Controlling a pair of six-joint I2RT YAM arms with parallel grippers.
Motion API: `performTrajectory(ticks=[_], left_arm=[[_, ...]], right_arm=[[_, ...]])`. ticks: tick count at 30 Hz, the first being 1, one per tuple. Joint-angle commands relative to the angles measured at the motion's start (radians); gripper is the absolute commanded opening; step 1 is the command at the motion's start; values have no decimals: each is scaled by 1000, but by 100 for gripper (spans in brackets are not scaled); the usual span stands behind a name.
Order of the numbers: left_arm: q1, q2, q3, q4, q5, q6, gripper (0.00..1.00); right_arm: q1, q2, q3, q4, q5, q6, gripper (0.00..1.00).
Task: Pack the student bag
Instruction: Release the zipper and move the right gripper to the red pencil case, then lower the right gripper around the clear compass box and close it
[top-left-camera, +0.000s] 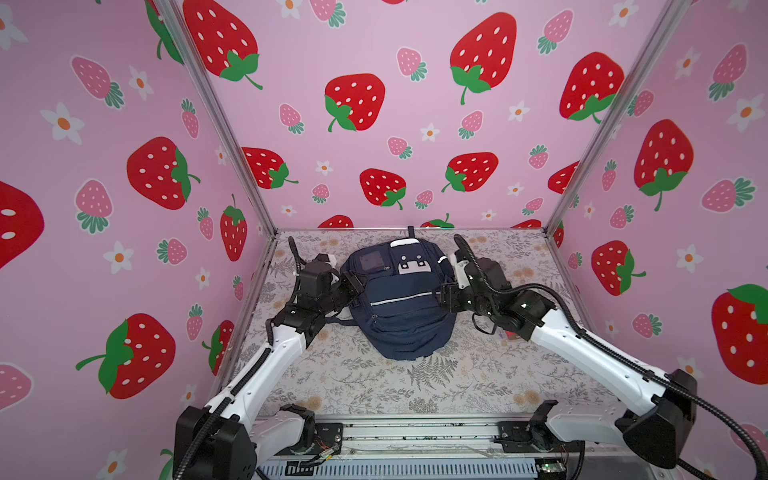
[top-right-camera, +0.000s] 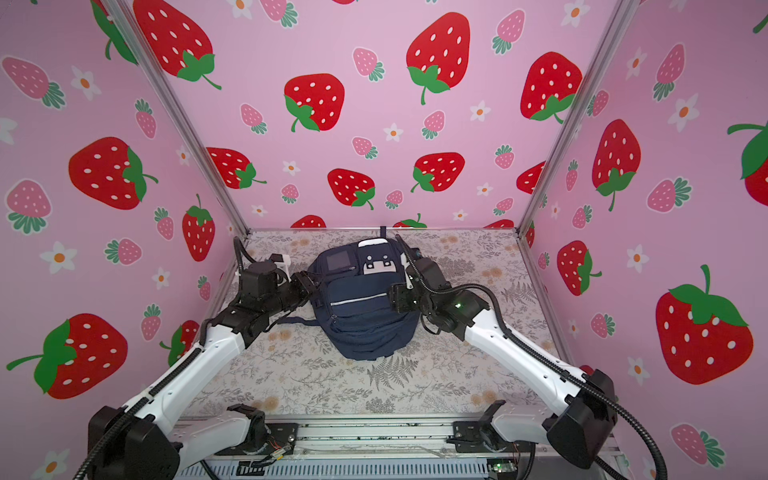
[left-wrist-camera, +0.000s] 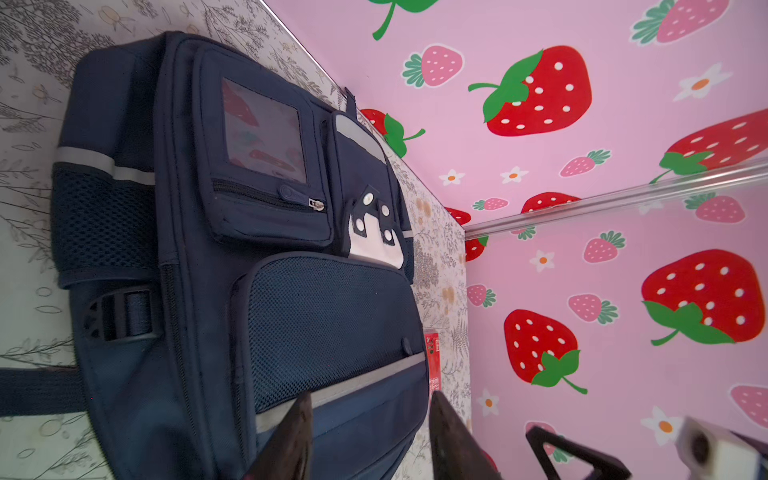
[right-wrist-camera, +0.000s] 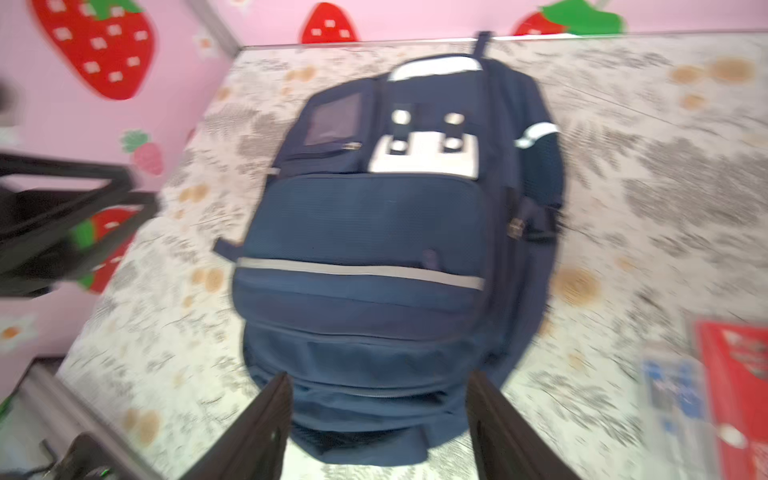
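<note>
The student bag (top-left-camera: 401, 307) (top-right-camera: 361, 307) is a navy backpack lying front-up in the middle of the table, with its top loop toward the back wall. Its silver stripe (right-wrist-camera: 361, 270) and white face patch (left-wrist-camera: 374, 245) show. My left gripper (top-left-camera: 353, 286) (left-wrist-camera: 370, 419) stands open at the bag's left side, its jaws apart over the front pocket and nothing between them. My right gripper (top-left-camera: 442, 295) (right-wrist-camera: 378, 399) is open at the bag's right side, above the fabric. The right wrist view is blurred.
A red box (right-wrist-camera: 735, 374) and a clear packet with blue print (right-wrist-camera: 669, 390) lie on the floral table (top-left-camera: 415, 386) to the right of the bag, partly under my right arm. Strawberry-print walls close in the left, back and right sides.
</note>
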Motion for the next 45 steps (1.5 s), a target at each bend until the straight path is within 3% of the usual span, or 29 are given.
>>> performTrajectory(ticks=[1, 6, 10, 13, 21, 29, 35, 45], left_arm=[[-11, -58, 19, -103, -7, 119, 45], [-12, -58, 11, -66, 136, 91, 42], [-16, -45, -22, 35, 215, 48, 47], [-24, -35, -1, 22, 227, 66, 48], [-61, 30, 79, -117, 204, 151, 47], [-78, 123, 155, -214, 214, 244, 46], [-141, 206, 238, -268, 173, 295, 44], [-158, 230, 227, -250, 191, 288, 45]], right_arm=[[-142, -59, -102, -110, 77, 39, 77], [-433, -40, -293, -30, -94, 9, 81], [-522, 32, -379, 81, -129, -31, 80], [-524, 74, -413, 171, -139, -57, 80], [-518, 186, -419, 214, -142, -64, 74], [-456, 246, -406, 160, -52, -77, 62], [-398, 295, -368, 93, 37, -70, 54], [-319, 303, -318, 23, 131, -49, 52]])
